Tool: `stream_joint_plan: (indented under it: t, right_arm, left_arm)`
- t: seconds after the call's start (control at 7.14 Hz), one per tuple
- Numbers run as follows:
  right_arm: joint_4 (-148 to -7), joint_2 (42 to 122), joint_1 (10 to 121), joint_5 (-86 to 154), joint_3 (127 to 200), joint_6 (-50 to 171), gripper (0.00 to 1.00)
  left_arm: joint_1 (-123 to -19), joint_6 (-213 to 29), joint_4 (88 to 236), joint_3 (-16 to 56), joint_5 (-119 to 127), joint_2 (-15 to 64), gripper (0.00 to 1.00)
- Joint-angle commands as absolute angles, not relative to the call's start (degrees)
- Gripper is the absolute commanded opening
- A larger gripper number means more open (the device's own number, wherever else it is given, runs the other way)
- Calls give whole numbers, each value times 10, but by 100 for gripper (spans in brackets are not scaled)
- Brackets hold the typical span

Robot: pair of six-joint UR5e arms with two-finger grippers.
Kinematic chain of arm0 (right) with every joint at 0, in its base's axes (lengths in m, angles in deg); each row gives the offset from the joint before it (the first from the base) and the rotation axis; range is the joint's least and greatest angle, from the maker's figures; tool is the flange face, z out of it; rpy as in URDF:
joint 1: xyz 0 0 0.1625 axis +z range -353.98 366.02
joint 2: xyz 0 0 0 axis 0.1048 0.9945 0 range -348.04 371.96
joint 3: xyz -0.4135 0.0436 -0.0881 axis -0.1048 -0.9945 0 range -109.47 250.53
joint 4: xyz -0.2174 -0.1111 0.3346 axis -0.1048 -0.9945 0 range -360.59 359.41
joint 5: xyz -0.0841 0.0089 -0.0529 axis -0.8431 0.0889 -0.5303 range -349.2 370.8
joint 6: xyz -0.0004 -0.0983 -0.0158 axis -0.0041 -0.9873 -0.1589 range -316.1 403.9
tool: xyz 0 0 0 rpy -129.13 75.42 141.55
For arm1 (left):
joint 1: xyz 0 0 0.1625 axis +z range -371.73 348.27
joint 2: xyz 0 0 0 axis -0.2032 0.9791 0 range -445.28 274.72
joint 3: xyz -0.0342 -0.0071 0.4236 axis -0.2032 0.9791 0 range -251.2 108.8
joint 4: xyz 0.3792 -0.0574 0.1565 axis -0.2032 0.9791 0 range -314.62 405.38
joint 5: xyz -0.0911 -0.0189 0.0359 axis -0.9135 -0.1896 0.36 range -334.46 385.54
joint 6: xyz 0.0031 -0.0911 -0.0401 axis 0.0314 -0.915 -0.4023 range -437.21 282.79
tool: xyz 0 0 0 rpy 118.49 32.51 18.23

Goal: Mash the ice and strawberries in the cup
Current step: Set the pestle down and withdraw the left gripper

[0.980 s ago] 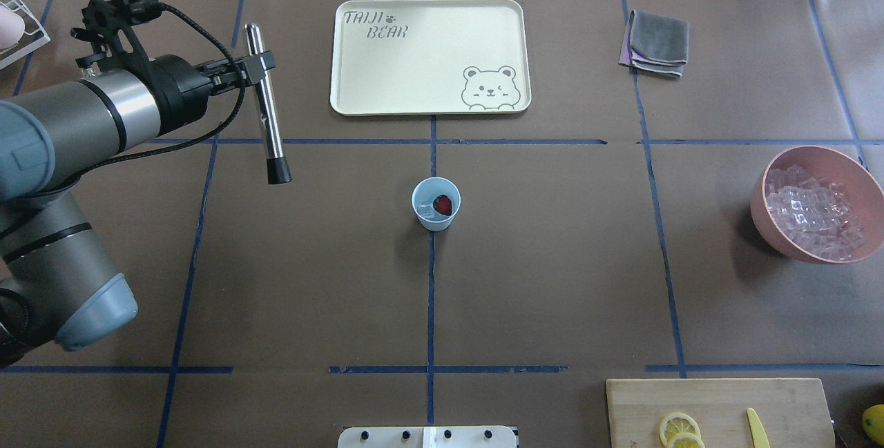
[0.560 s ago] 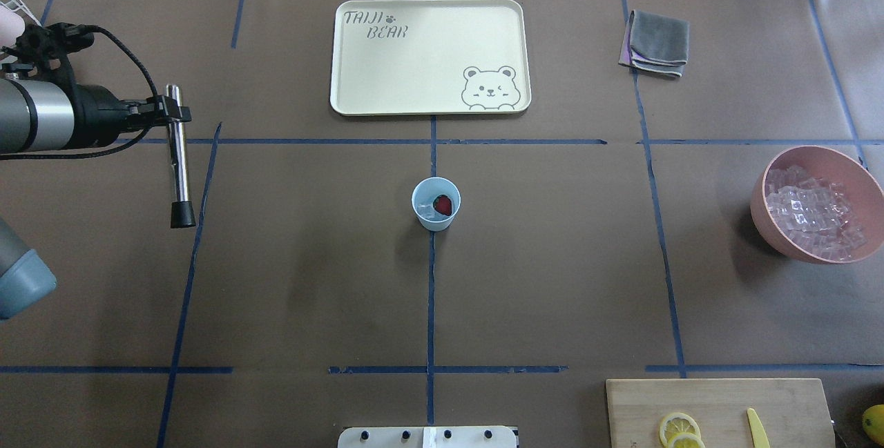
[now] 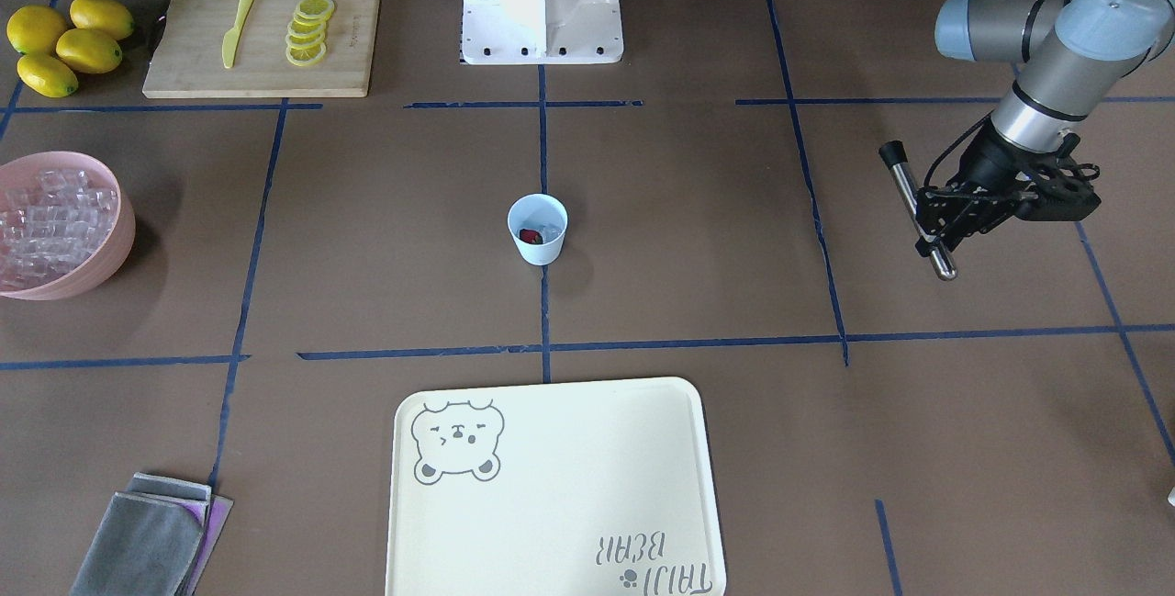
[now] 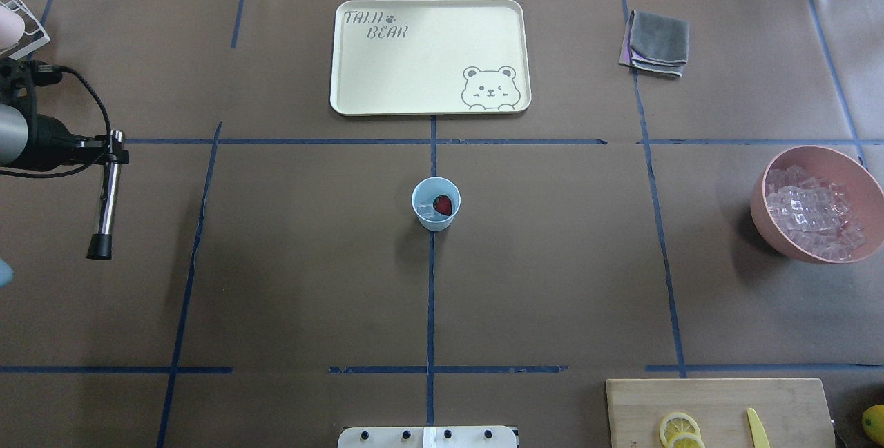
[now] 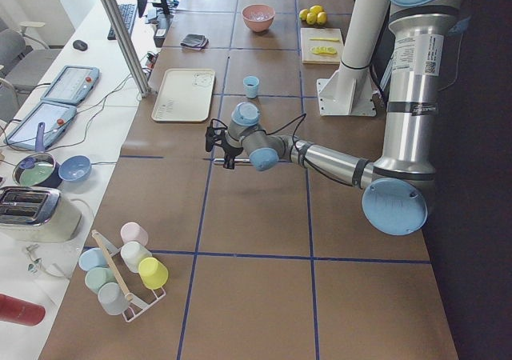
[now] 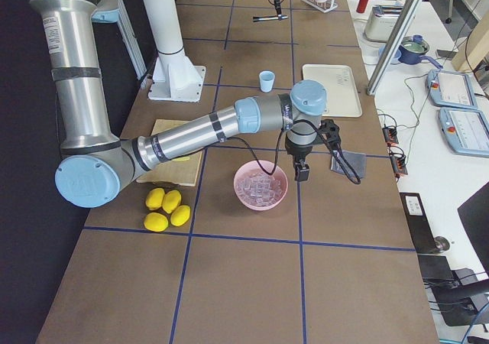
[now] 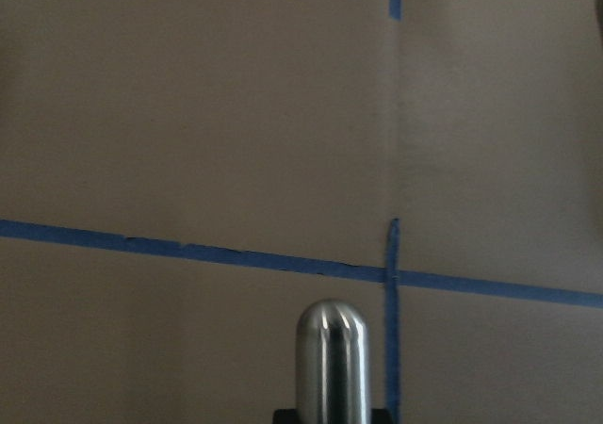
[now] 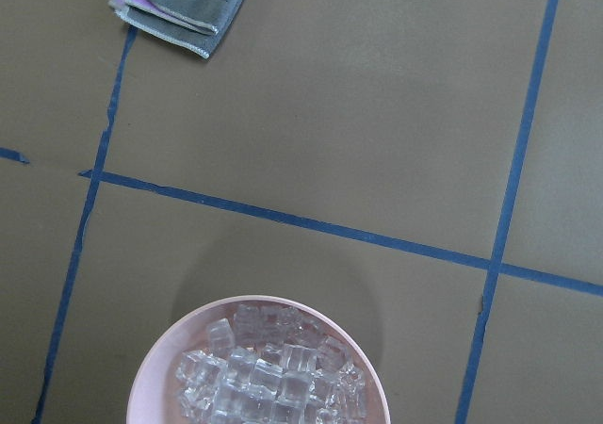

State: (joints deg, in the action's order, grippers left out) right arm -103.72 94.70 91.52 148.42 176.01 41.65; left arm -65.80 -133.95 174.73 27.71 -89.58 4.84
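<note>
1. Steel rod [image 4: 108, 192] in its grip, the left gripper [image 4: 110, 155] hangs at the left end of the table [image 4: 311, 282]. Its forearm reaches in from the edge with the wrist bent down, and the fingers are clamped near the rod's rounded bare end.
2. Stretched over the opposite end, the right arm bends its wrist down, putting the right gripper [image 6: 300, 176] above the far rim of a pink bowl [image 4: 777, 241]; whether its fingers are spread or closed cannot be told.
3. One pale blue cup [image 4: 436, 219] stands at the table's centre, well apart from both arms. It holds one dark red strawberry piece [image 4: 444, 205] beside ice cubes [image 4: 425, 208] too small to count.
4. Elsewhere: that one bowl heaped with ice, one cream tray [image 4: 428, 54], one folded grey cloth [image 4: 659, 37], one cutting board [image 4: 718, 406] and four lemons [image 3: 89, 50].
5. Mouth up, the cup stands upright with its long axis vertical; the rod lies roughly level, its long axis running across the table's depth and its black cap toward the robot.
</note>
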Motion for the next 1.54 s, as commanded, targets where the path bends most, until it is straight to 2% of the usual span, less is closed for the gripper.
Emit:
stream_joint_plan:
  t: [0.0, 0.56, 1.4]
  right_arm:
    - [-1038, 948, 915, 1483, 1763, 416, 100]
    - [-1038, 948, 915, 1483, 1768, 417, 100]
    - [-1038, 946, 915, 1483, 1767, 417, 100]
  left_arm:
    - [-681, -1212, 1747, 244, -895, 15, 0]
    - [-713, -1139, 1748, 164, -864, 7, 0]
    - [-713, -1140, 1748, 146, -855, 5, 2]
